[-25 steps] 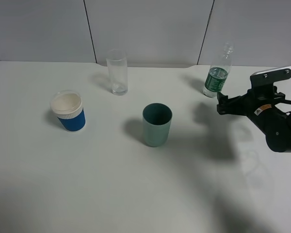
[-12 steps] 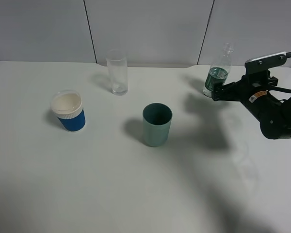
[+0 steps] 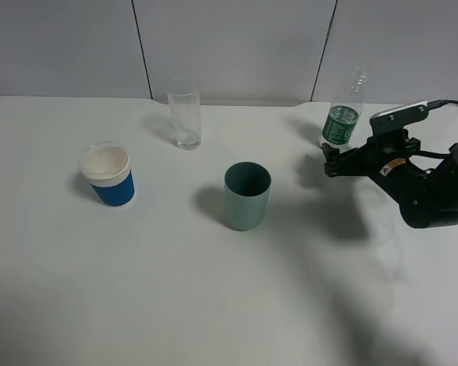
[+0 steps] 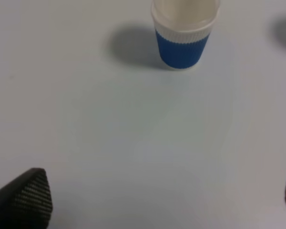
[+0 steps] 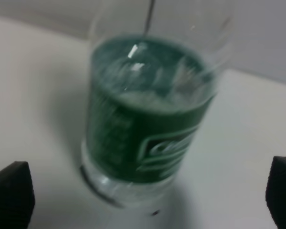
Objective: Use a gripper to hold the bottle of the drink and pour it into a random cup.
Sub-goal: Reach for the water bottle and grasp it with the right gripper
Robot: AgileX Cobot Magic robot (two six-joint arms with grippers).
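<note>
The bottle of the drink (image 3: 342,114) stands upright and capless at the back right of the table, clear with a dark green label. My right gripper (image 3: 332,161) hovers just in front of its base, open and touching nothing. In the right wrist view the bottle (image 5: 150,124) fills the middle, blurred, a little beyond the right gripper (image 5: 145,198) and its widely spread fingertips (image 5: 12,193). The teal-green cup (image 3: 247,195) stands mid-table, well to the left of the bottle. The left gripper (image 4: 157,200) is open and empty over bare table.
A blue ribbed paper cup (image 3: 108,174) with a white rim stands at the left and also shows in the left wrist view (image 4: 183,33). A tall clear glass (image 3: 185,112) stands at the back centre. A grey wall runs behind the table's far edge.
The right arm has swung left and forward, so its open jaws now sit close in front of the bottle's base. The bottle, cups and glass have not moved.
</note>
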